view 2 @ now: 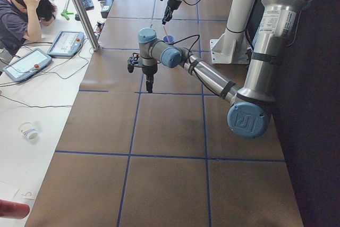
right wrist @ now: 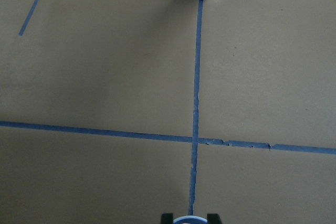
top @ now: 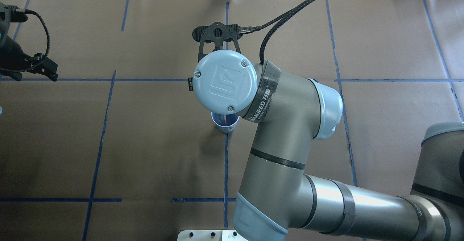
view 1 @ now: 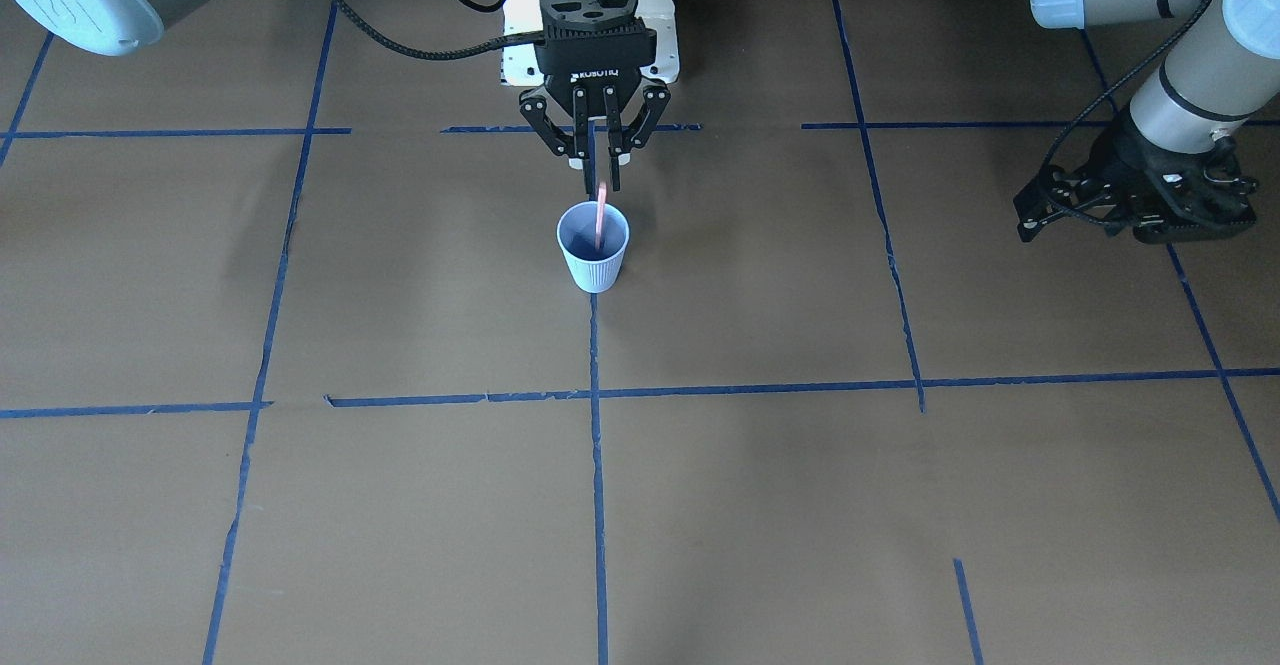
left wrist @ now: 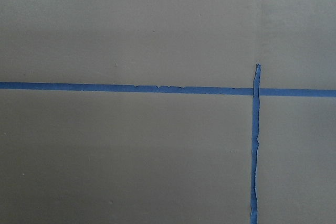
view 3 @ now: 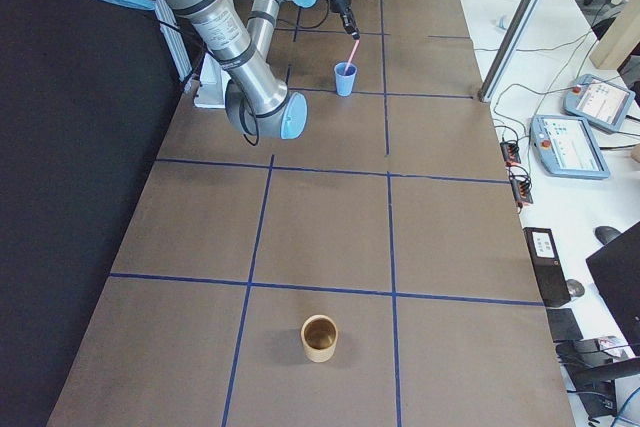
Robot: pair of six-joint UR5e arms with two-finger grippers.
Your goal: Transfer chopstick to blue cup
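The blue cup (view 1: 594, 250) stands upright near the table's middle on a blue tape line. It also shows in the overhead view (top: 225, 123), partly under my right wrist, and as a rim at the bottom of the right wrist view (right wrist: 190, 219). My right gripper (view 1: 600, 183) points down right above the cup and is opening to let go of a pale pink chopstick (view 1: 599, 215). The chopstick's lower end is inside the cup's mouth. My left gripper (view 1: 1035, 213) hangs empty over bare table far off to the side. Its jaws are open.
A brown cup (view 3: 320, 337) stands at the table's end on my right. Blue tape lines grid the brown table (view 1: 760, 505). A person sits at a side bench with tablets (view 2: 32, 62). The right arm's white base plate (top: 203, 235) is at the near edge.
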